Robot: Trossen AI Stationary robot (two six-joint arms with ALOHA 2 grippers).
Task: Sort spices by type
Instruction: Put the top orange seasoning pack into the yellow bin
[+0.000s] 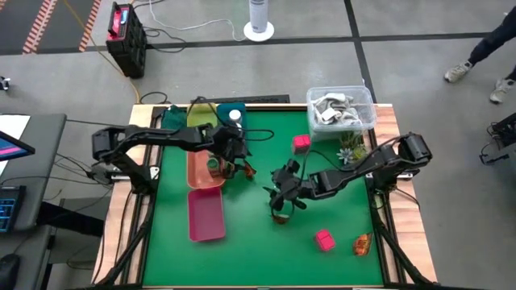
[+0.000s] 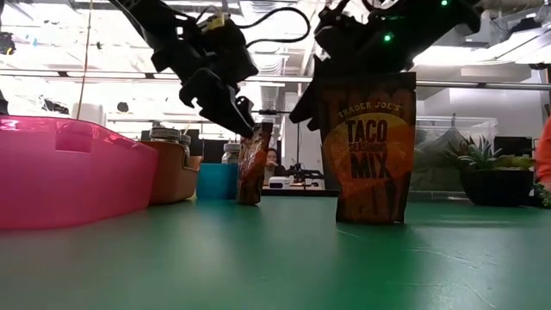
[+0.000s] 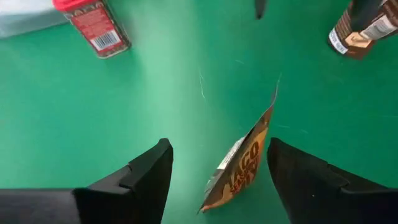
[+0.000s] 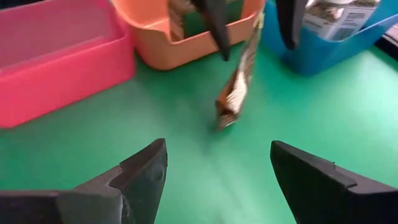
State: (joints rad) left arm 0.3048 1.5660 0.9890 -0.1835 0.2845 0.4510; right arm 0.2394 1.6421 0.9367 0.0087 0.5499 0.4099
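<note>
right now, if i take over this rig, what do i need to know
Left gripper: open, fingers either side of a taco sachet standing on the table beside the orange tray; not gripped.
Right gripper: open, empty, mid-table, facing that sachet.
Done: at least one jar sits in the blue tray.
Left: that sachet; a second sachet upright under the right arm; a third sachet and a pink block near the front edge; a red-lidded spice tin near the clear tub. The pink tray holds no block.
</note>
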